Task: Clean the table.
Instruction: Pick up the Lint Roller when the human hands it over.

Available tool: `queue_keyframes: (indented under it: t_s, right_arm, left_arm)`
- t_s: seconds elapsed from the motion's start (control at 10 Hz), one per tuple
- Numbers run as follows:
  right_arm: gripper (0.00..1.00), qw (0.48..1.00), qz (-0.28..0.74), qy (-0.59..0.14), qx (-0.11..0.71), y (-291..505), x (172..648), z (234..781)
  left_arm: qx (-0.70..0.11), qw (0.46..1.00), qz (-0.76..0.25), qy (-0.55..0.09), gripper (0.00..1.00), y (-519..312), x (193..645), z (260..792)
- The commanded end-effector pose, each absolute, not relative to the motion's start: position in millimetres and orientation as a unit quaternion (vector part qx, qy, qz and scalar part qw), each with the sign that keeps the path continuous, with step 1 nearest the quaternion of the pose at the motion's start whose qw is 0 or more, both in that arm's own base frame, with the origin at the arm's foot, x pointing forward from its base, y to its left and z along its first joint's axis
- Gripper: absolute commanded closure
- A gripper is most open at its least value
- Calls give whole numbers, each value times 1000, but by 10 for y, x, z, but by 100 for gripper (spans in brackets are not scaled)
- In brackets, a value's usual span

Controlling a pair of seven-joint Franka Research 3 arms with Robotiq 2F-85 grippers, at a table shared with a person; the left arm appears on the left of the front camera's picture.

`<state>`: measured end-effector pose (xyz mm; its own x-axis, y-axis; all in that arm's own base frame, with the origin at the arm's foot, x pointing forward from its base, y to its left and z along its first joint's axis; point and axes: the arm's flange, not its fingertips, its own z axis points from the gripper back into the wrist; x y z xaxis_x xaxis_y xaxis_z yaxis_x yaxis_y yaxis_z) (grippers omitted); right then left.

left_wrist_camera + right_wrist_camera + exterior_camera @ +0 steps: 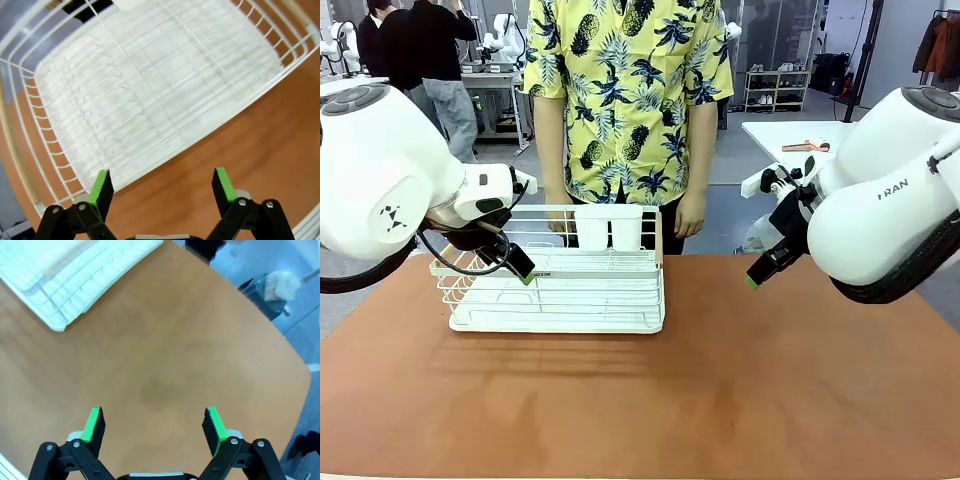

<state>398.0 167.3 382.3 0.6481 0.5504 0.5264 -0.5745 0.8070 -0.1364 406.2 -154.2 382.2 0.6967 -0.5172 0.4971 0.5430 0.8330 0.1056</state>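
Now, the table (740, 390) lies bare but for the white rack (570, 322) left of its centre; my left gripper (162, 181) hangs open over the rack's near rim, my right gripper (152, 421) open above bare top; probably I should clamp a rim wire squarely and lift level.

light: bright, even | shadows: soft on table (740, 400) | wrist edges: bowed, maybe blurred

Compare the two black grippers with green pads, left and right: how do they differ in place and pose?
The left gripper hangs by the rim of the white wire rack; the right gripper hangs over the bare reddish-brown table, apart from the rack. The left gripper leans toward the robot's right, the right gripper toward its left. Both are open and empty.
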Motion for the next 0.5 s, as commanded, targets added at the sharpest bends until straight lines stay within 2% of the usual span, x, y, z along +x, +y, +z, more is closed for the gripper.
queue_keyframes:
  t_s: [0.0, 0.1, 0.2, 0.3, 0.4]
  right_arm:
    - [0, 914, 273, -272, 129, 1382, 4020, 4637]
    - [0, 911, 249, -223, 242, 1104, 4068, 5028]
    - [0, 900, 213, -194, 327, 770, 4143, 5270]
    - [0, 881, 176, -149, 414, 408, 4163, 5363]
    - [0, 857, 129, -105, 487, -46, 4143, 5325]
  left_arm:
    - [-112, 942, -251, -195, 0, -1360, 4220, 4653]
    - [-187, 951, -193, -155, 0, -1053, 4313, 5087]
    - [-307, 936, -115, -131, 0, -690, 4346, 5430]
    - [-444, 888, -47, -110, 0, -327, 4219, 5627]
    - [-515, 852, 16, -98, 0, 273, 4033, 5620]
